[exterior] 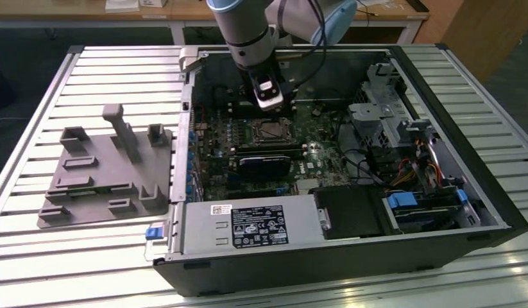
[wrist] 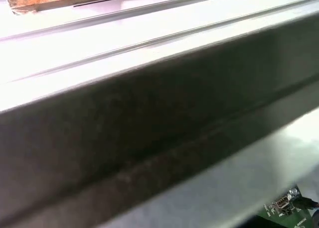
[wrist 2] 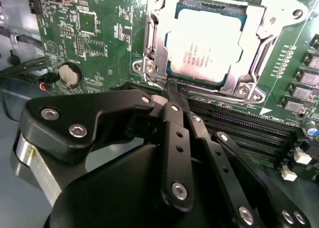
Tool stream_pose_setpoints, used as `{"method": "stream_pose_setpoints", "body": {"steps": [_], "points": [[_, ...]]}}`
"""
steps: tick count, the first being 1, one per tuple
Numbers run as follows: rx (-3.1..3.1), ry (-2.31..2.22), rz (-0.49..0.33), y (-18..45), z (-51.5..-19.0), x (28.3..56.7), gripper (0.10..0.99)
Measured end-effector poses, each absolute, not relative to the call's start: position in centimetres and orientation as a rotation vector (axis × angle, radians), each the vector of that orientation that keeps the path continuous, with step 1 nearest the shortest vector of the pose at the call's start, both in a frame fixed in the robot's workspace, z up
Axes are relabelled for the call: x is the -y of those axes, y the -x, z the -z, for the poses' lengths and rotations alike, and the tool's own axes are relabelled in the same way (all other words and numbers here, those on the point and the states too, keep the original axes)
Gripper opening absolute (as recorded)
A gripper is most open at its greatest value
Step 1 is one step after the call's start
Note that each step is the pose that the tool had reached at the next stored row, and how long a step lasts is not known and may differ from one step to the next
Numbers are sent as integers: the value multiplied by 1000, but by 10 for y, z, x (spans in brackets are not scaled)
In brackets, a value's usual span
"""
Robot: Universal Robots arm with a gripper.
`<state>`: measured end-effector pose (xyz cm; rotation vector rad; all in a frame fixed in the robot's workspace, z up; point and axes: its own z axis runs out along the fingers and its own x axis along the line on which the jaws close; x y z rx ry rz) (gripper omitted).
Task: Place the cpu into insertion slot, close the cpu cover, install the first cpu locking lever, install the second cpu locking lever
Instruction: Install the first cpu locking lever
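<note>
gripper (wrist 2: 170, 90) closed | one cpu (wrist 2: 204, 46) seated | one cpu cover (wrist 2: 259, 39) down

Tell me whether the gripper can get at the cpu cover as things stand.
Probably yes: the gripper sits right at a corner of the cpu cover, with nothing visible between them.

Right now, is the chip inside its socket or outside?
Inside. In the second wrist view the chip sits flat in the socket, and the metal cover frame lies down around its edges.
</note>
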<state>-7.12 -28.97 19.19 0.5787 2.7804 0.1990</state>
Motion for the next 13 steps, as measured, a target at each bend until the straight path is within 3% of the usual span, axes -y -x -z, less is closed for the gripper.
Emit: {"method": "stream_pose_setpoints", "body": {"steps": [13], "points": [[-2780, -579, -200, 71, -201, 290, 102]]}}
